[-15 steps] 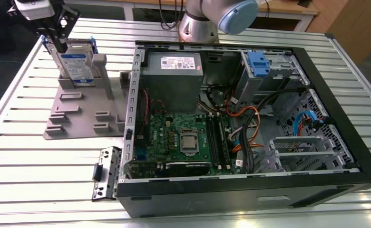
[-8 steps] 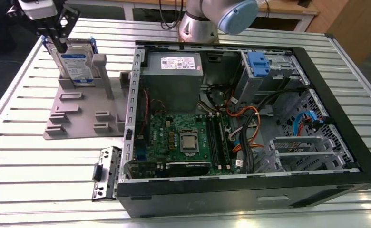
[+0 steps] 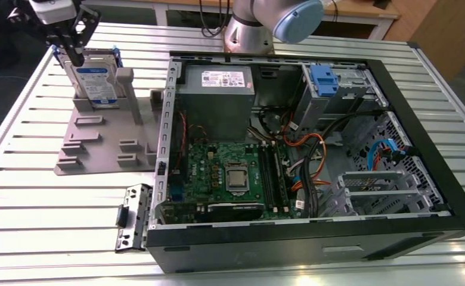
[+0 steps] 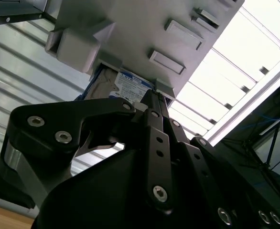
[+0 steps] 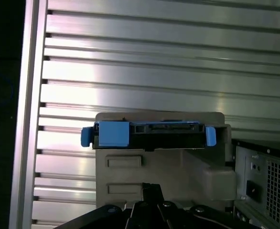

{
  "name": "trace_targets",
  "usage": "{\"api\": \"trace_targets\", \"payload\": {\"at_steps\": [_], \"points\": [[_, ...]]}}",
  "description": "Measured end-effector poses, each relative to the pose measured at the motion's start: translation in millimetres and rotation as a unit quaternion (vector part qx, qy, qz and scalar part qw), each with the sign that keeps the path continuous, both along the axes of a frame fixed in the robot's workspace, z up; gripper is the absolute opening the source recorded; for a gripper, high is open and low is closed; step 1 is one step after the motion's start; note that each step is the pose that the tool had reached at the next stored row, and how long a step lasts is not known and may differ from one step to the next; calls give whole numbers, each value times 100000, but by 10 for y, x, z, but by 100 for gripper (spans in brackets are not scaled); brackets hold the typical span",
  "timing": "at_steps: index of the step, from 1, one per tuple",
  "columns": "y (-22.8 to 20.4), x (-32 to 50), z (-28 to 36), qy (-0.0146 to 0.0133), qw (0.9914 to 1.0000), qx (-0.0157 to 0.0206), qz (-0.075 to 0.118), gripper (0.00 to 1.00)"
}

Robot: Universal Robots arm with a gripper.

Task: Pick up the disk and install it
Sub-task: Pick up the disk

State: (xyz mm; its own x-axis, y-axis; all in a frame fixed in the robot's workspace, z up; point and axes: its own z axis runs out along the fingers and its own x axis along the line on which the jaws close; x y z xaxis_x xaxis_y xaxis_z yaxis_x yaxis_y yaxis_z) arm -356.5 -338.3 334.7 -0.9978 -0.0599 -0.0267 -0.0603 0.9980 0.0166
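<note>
We see the arm's black gripper [image 3: 77, 58] poised over the disk [image 3: 97, 80], a flat silver metal hard drive with a white-and-blue label and blue plastic side rails. The disk stands upright on edge in a slot of a grey plastic holding fixture [image 3: 97, 143]. The fixture sits on the slatted metal table [image 3: 25, 208] just beside the open black computer case [image 3: 312, 241], off the case's wall at the exterior view's left.

The gripper's fingertips sit at the disk's upper edge, toward the corner farther from the case. We cannot tell whether they touch it.

In the first wrist view the gripper [image 5: 150, 188] points at the disk's [image 5: 149, 133] rail-framed upper edge, with the fixture's grey face [image 5: 168, 171] between them. In the second wrist view the gripper [image 4: 152, 95] ends right beside the disk's label [image 4: 130, 86], below the fixture [image 4: 145, 28].

In both wrist views the 2 jaws look pressed together, with nothing between them.

Inside the case lie a green motherboard [image 3: 225, 167] and a grey power supply box [image 3: 214, 83].
</note>
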Motion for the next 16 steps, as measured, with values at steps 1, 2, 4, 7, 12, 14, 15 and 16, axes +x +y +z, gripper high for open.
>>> {"api": "trace_targets", "payload": {"at_steps": [1, 2, 4, 7, 12, 14, 15, 16], "points": [[0, 0, 0, 1, 99999, 1, 377, 10], [0, 0, 0, 4, 99997, -1, 765, 10], [0, 0, 0, 2, 99991, 1, 1365, 10], [0, 0, 0, 3, 99974, 0, 2292, 10], [0, 0, 0, 2, 99927, -1, 3809, 10], [0, 0, 0, 5, 99903, -3, 4394, 10], [0, 0, 0, 2, 99890, 0, 4695, 10], [0, 0, 0, 4, 99873, 0, 5028, 10]]}}
